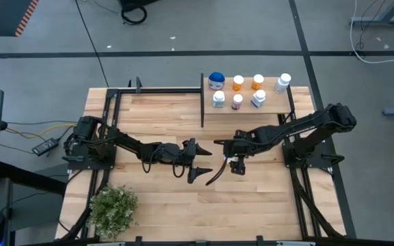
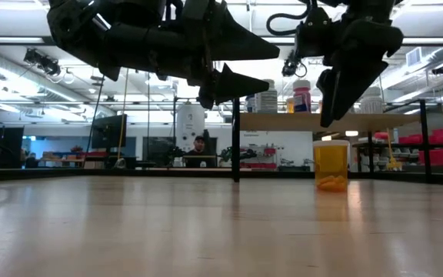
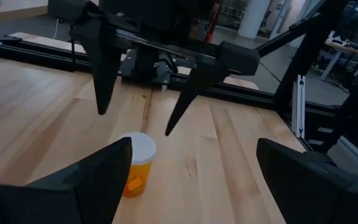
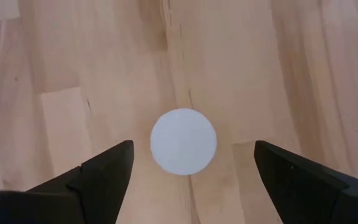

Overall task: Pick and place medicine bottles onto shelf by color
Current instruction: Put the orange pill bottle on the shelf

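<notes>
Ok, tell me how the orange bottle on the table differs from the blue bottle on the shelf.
The orange bottle stands alone on the bare tabletop, directly under the open right claw; the blue bottle stands on the shelf among other bottles. The orange bottle has see-through orange walls and a white cap; the blue bottle shows blue on top. In the high view the blue bottle looks wider than the orange bottles near it. Both stand upright.

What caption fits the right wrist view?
Open right gripper poised directly above the round white cap of an orange medicine bottle standing on the light-wood plank tabletop.
</notes>
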`<move>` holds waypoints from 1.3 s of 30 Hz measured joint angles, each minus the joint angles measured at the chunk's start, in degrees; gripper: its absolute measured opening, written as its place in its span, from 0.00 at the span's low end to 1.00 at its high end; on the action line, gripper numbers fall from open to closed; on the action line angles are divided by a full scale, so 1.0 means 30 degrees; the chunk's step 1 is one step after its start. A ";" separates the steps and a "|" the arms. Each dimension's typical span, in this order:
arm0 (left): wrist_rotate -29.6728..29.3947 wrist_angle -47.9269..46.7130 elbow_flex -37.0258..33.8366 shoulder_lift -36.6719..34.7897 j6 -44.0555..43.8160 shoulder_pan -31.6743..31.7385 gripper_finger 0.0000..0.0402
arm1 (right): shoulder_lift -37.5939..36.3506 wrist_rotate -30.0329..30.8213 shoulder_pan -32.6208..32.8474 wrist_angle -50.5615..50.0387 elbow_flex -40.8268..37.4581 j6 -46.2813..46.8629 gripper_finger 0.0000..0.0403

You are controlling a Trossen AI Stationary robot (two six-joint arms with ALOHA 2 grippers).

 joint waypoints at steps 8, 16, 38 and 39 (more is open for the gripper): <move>-0.0003 -0.0136 0.0000 0.0000 0.0000 0.0004 0.87 | 0.1021 -0.0271 -0.0041 0.0121 0.0000 -0.0107 0.85; -0.0015 -0.0469 0.0000 0.0000 -0.0015 0.0007 0.87 | 0.1238 -0.0607 -0.0048 0.0201 0.0033 -0.0014 0.85; -0.0022 -0.0528 0.0000 0.0000 -0.0099 0.0007 0.87 | 0.1486 -0.0697 -0.0048 0.0770 0.0051 0.0568 0.85; -0.0022 -0.0525 0.0000 0.0000 -0.0155 0.0007 0.87 | 0.1486 -0.0697 -0.0045 0.0770 0.0051 0.0597 0.85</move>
